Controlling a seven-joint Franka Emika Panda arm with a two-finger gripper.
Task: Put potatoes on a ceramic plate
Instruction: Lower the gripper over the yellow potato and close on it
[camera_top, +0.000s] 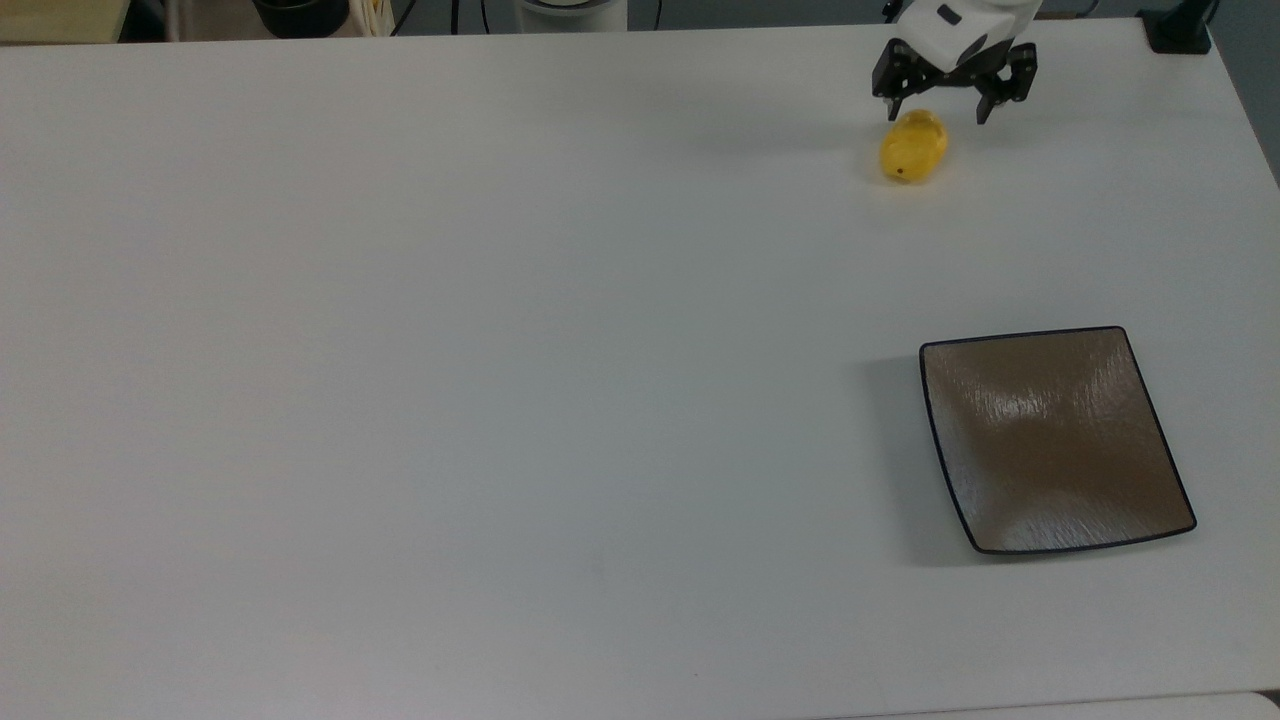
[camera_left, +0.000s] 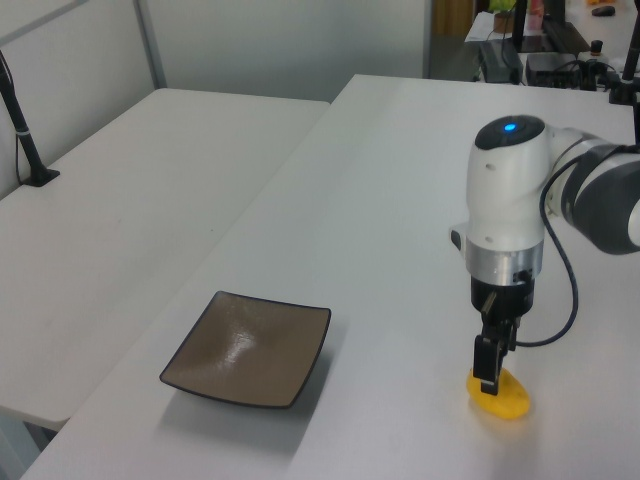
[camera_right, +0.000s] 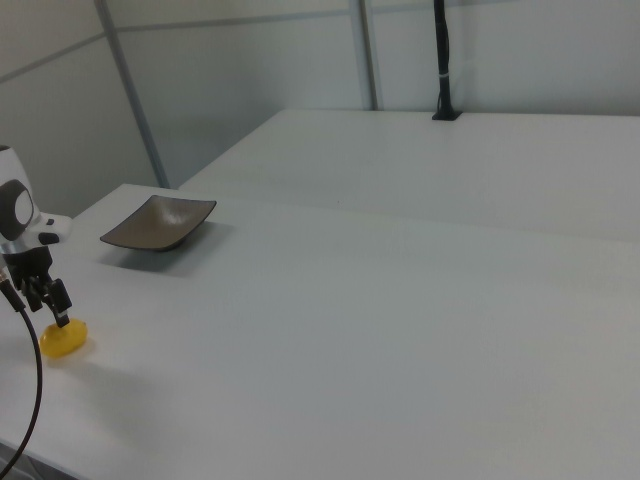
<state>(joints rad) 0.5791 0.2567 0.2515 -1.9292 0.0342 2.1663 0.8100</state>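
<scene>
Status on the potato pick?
Gripper open, at the potato, not closed on it. Potato on the table, ceramic plate empty. No obstacle between them.

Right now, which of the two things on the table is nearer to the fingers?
The yellow potato, directly below the open gripper; the brown square plate lies apart.

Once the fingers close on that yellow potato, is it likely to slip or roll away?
The potato looks smooth and rounded, so it may squirt out of an off-centre pinch. Its oval shape would probably roll sideways if nudged. The open gripper straddles only its far end in the top view, making slipping likelier.
</scene>
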